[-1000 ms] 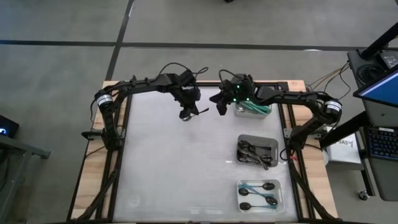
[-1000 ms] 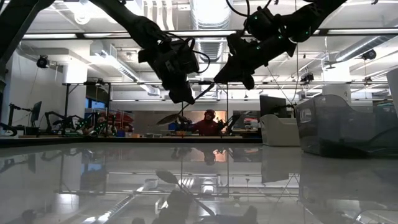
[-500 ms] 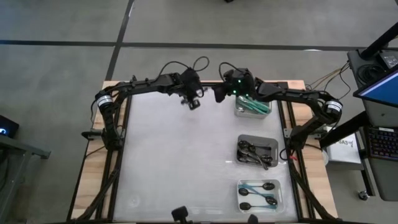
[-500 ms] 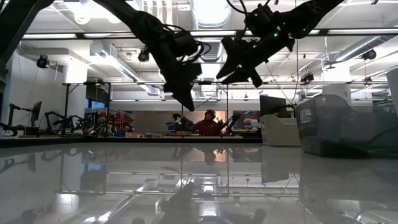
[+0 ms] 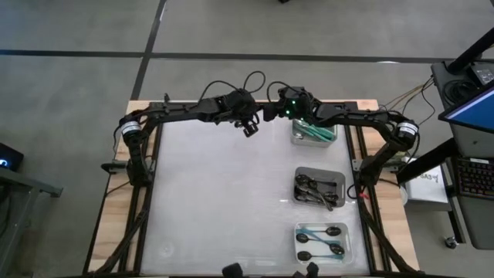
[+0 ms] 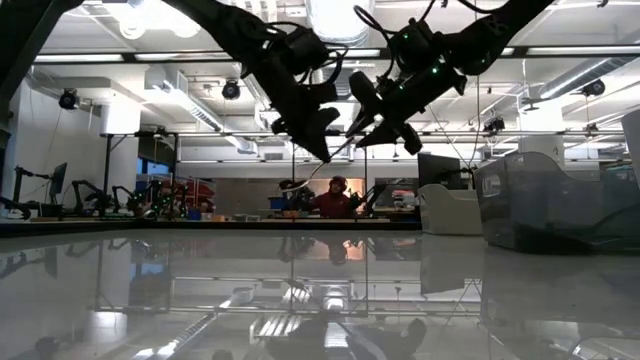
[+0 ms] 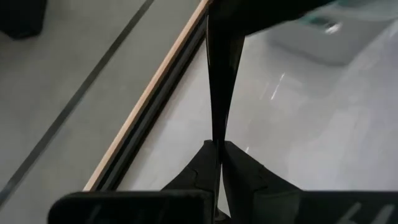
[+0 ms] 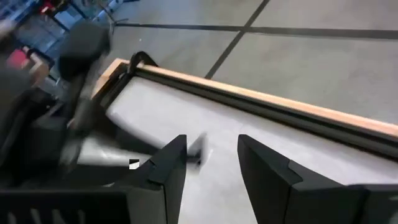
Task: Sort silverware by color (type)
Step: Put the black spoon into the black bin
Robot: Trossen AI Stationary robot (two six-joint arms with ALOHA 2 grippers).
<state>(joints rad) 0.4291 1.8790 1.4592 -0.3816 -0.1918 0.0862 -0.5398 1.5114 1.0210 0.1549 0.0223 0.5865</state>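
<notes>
My left gripper (image 5: 249,126) hangs high over the table's far edge, shut on a thin black spoon (image 7: 222,81) that sticks out to both sides of its fingers. My right gripper (image 5: 269,114) hangs just to its right, open, its fingers (image 8: 171,162) well apart. One end of the spoon reaches toward the right gripper; whether they touch, I cannot tell. The other silverware lies in three trays along the table's right side. My left gripper pinches the black spoon between its two fingertips (image 7: 219,148), by the thin handle. The spoon runs crosswise to the fingers. It is lifted well clear of the table (image 6: 335,158).
Three trays lie in a column on the right: a far one with teal-handled spoons (image 5: 312,131), a grey one with dark spoons (image 5: 319,188), and a near white one with teal-and-black spoons (image 5: 324,241). A clear box (image 6: 555,200) stands at the right in the low view. People sit in the room behind.
Both grippers have gone toward the table's far edge, the left one also toward the right gripper. My right gripper has opened and let go of the spoon, which stays in my left gripper and has turned with it.
</notes>
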